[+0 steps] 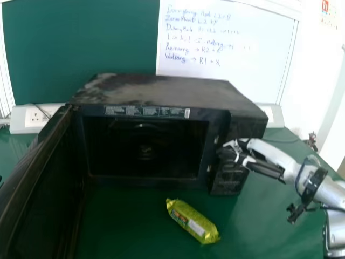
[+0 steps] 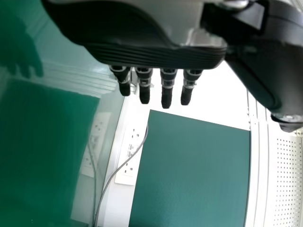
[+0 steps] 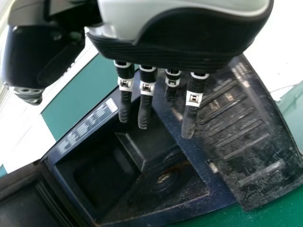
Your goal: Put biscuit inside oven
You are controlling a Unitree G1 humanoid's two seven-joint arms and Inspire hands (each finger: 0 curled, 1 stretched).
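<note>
The black oven (image 1: 167, 91) stands on the green table with its door (image 1: 43, 178) swung wide on the left side. A yellow-green biscuit packet (image 1: 192, 220) lies on the table in front of the oven's cavity, slanting toward the right. My right hand (image 1: 242, 154) is at the oven's control panel, behind and to the right of the packet and apart from it. In the right wrist view, the right hand (image 3: 147, 101) has its fingers extended, near the oven front (image 3: 170, 109), holding nothing. My left hand (image 2: 166, 85) shows straight fingers in the left wrist view, with nothing held.
White socket boxes (image 1: 35, 117) are behind the oven at both sides. A whiteboard (image 1: 215, 48) and a green board (image 1: 81, 43) stand at the back. In the left wrist view, a grey cable (image 2: 124, 163) runs beside a socket strip.
</note>
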